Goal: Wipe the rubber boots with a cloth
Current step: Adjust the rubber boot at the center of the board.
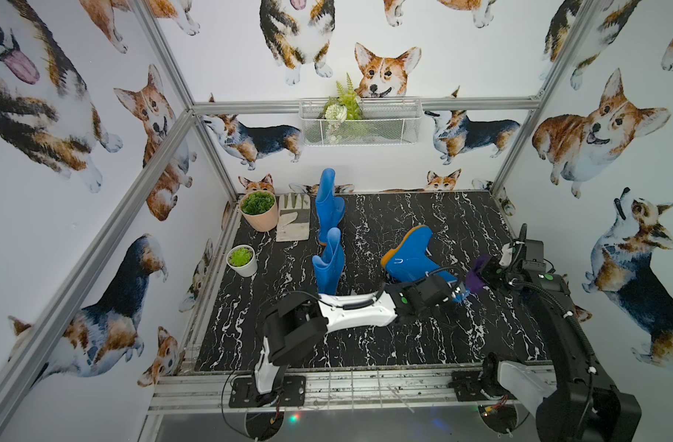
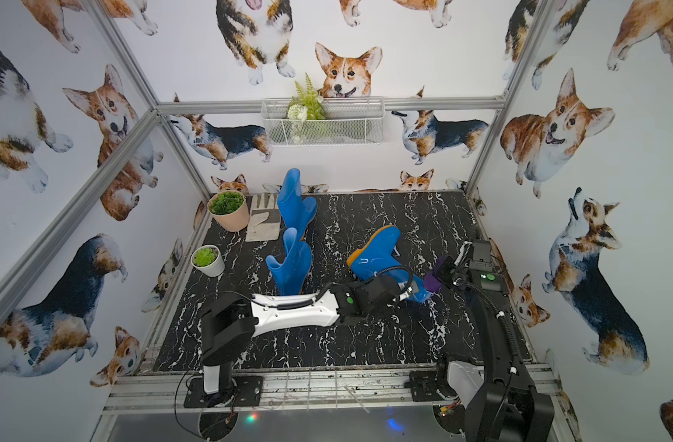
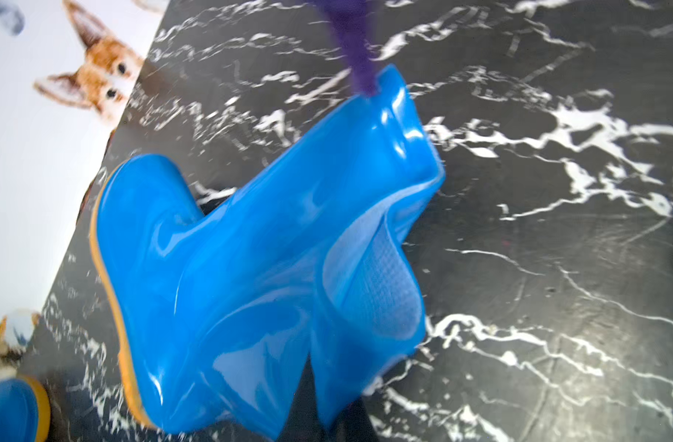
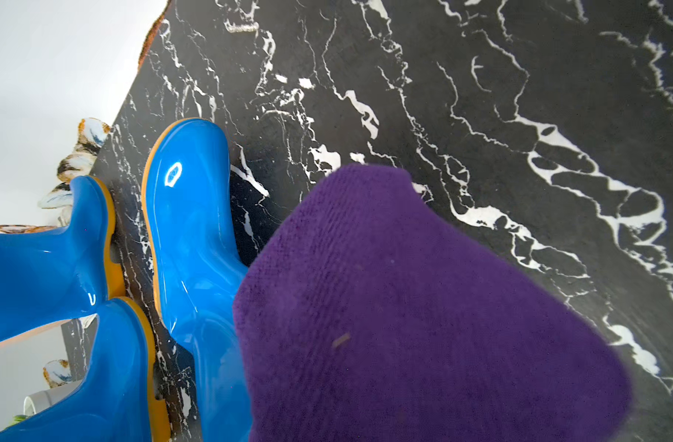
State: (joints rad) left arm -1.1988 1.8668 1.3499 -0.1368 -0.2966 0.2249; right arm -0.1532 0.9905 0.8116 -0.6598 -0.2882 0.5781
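— Black marbled tabletop, corgi wallpaper all round. What have you got?
— My left fingers are pressed together on the cuff of the tilted boot; its orange sole points away from them.
— And the cloth?
— My right fingers pinch the cloth, which hangs at that boot's cuff, touching the rim. The upright boots stand well apart from the tilted boot, on its sole side.

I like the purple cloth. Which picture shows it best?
The right wrist view: the cloth fills much of the frame, its weave visible. In both top views the cloth is a small purple bunch; in the left wrist view the cloth is a blurred strip.
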